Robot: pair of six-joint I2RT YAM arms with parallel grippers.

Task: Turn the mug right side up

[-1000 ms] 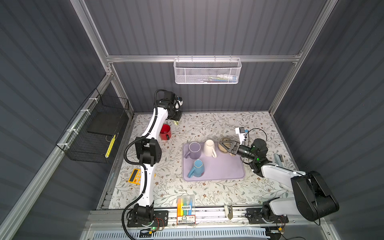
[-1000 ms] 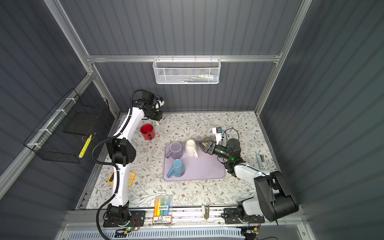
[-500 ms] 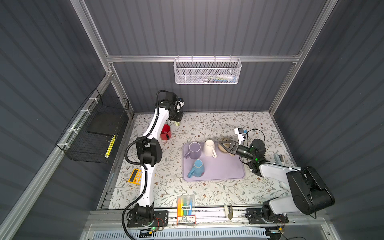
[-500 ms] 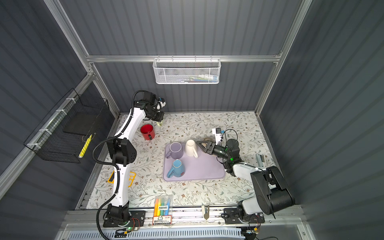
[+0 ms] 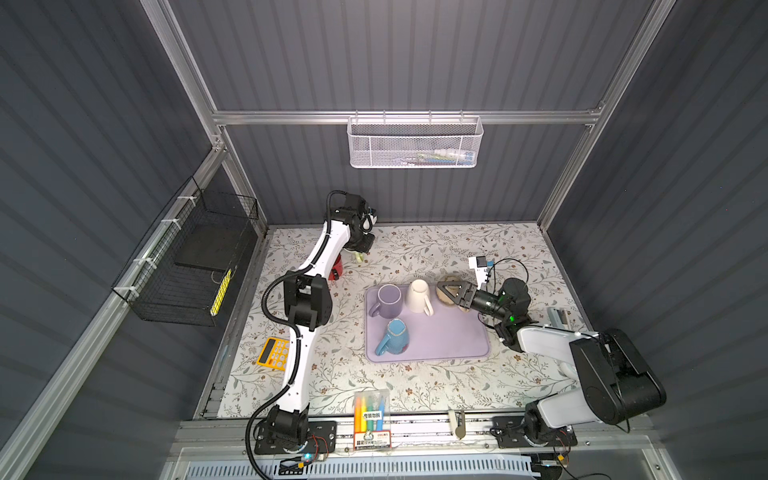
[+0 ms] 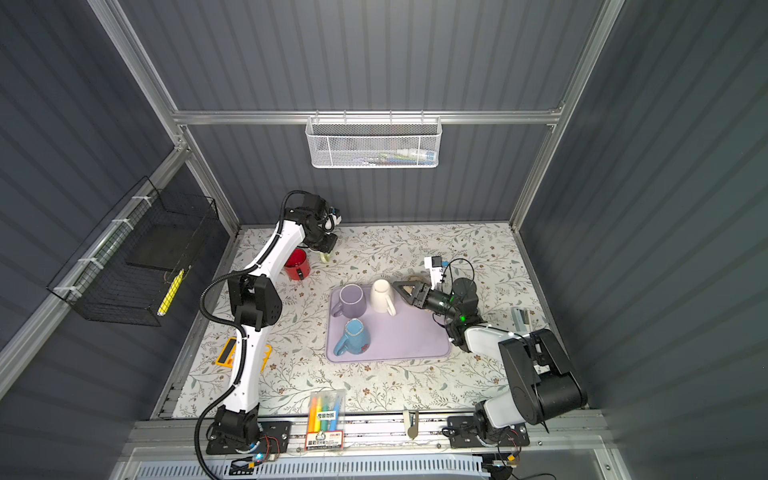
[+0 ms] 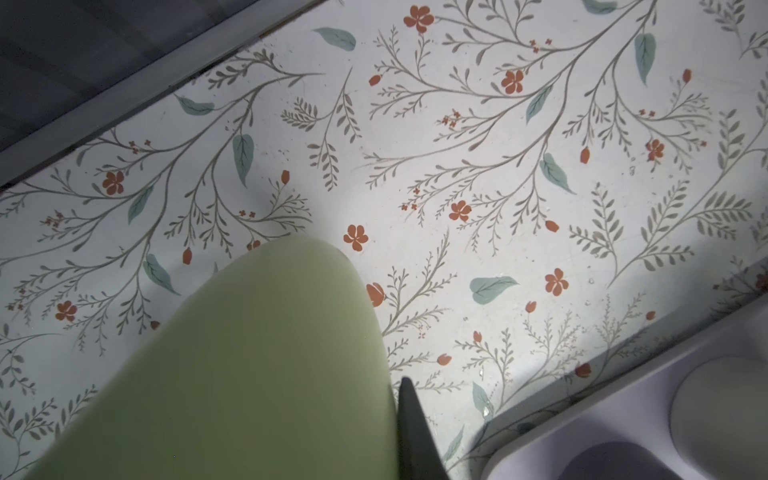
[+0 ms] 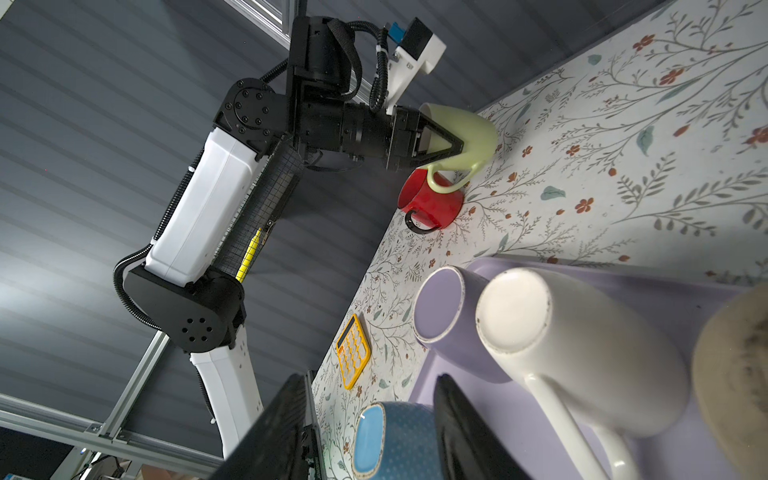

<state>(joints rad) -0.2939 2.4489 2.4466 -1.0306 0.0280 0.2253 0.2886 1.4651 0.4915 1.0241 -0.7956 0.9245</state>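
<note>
We grip the green mug (image 8: pixel 473 129) by its rim, left end effector (image 8: pixel 451 143) clamped, upper centre of frame. Mug axis in line with it, base toward tabletop (image 8: pixel 623 137).

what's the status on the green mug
left gripper shut on green mug rim, mouth up, base down near table. right gripper open, empty, beside white mug on tray. red mug close by.

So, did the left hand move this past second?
Yes. The left hand moved down, toward the table.
</note>
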